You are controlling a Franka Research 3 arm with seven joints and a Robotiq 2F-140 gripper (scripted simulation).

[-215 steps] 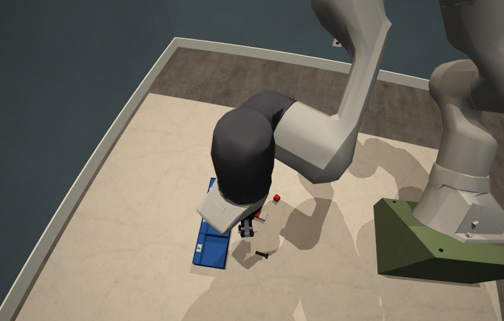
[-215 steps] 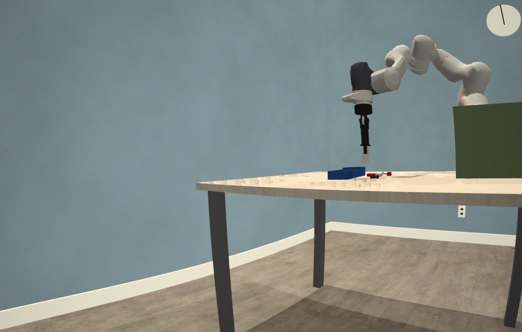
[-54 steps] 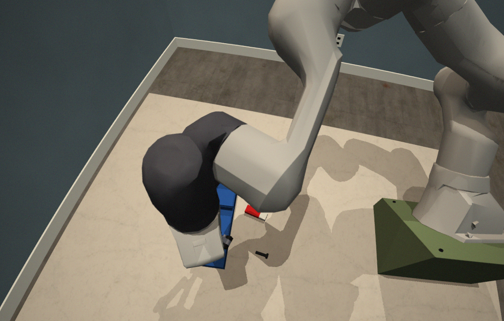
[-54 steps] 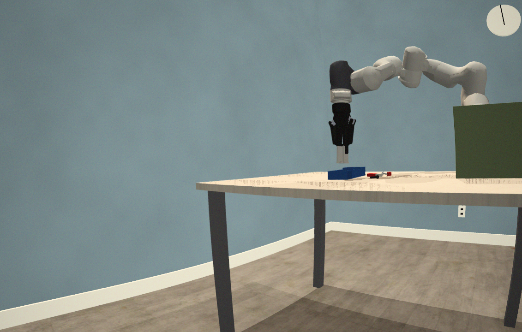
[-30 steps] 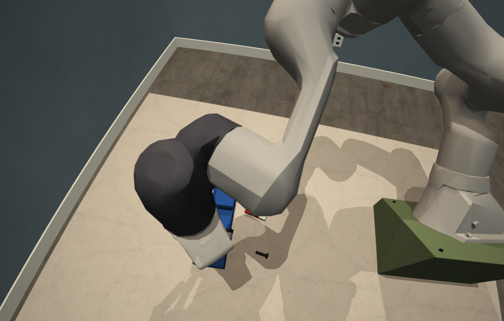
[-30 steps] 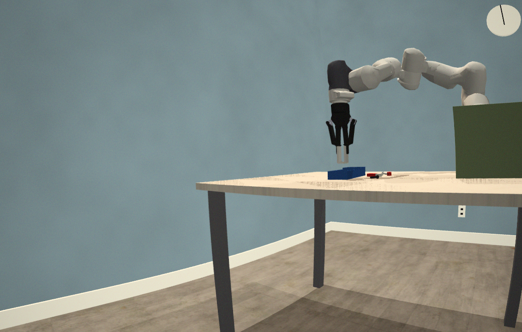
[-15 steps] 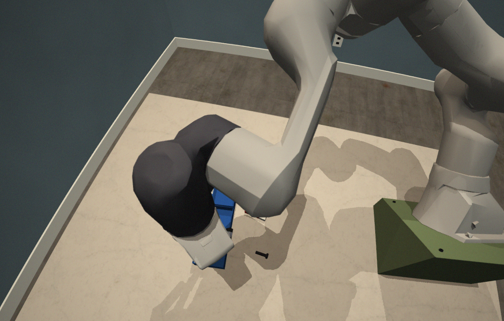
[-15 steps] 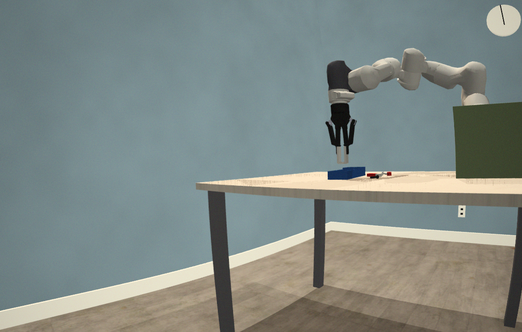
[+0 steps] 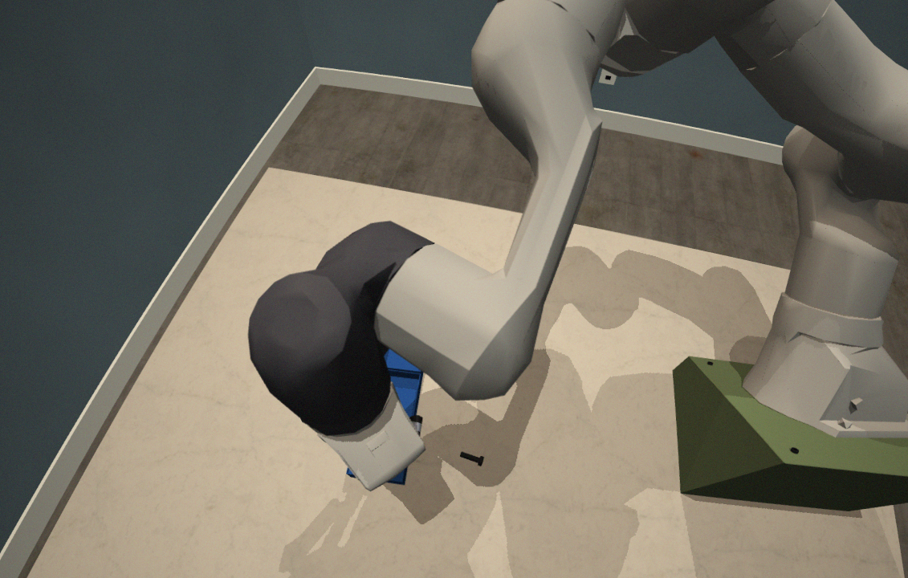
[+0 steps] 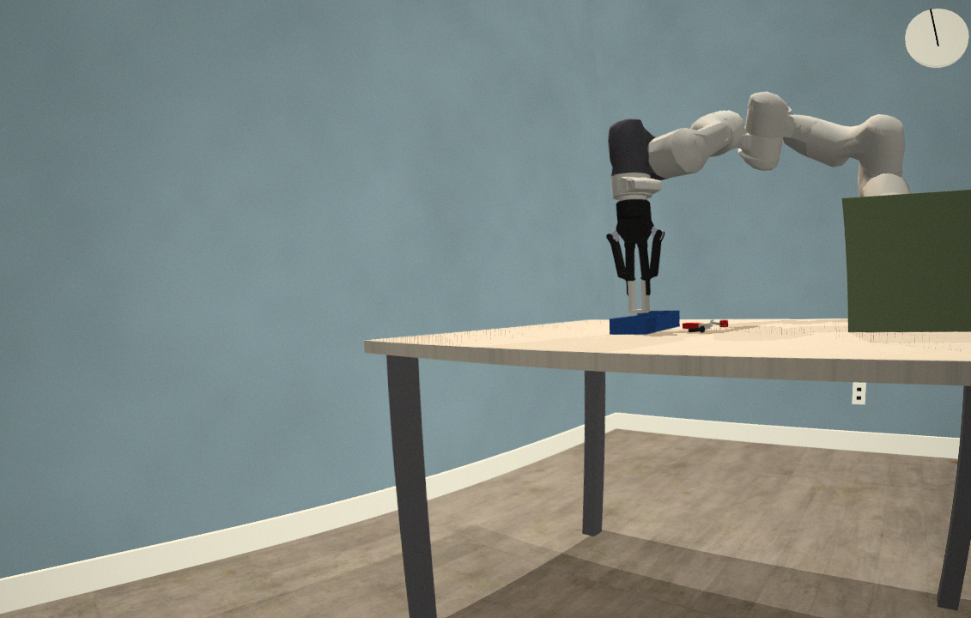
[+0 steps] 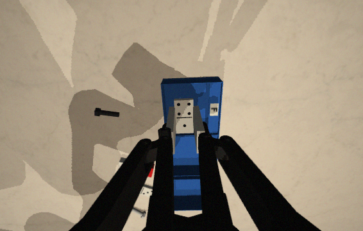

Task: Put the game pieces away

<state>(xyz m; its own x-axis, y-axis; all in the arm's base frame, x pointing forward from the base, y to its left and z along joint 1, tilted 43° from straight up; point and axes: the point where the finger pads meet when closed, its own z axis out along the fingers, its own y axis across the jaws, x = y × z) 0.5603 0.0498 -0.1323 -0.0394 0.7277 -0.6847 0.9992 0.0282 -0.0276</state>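
Observation:
My gripper point(image 10: 639, 309) point(image 11: 184, 115) is shut on a white domino point(image 11: 184, 121) with black pips. It holds the domino over the blue bin marked F point(image 11: 168, 91) point(image 10: 624, 325), whose label point(image 11: 213, 110) shows in the wrist view. The domino appears to be at or a little above the rim height; its exact height is unclear. A white piece with black dots point(image 11: 147, 192) lies on the table left of the bins in the wrist view, mostly behind a finger linkage. A red piece point(image 11: 151, 171) beside it is also mostly hidden.
A black bolt point(image 9: 471, 457) point(image 11: 108, 113) lies on the table beside the bin. A grey screw-like thing point(image 11: 139, 211) is partly hidden. Two red things point(image 10: 690, 325) point(image 10: 723, 324) lie right of the bins. More blue bin area point(image 11: 186, 187) adjoins bin F; its divisions are unclear.

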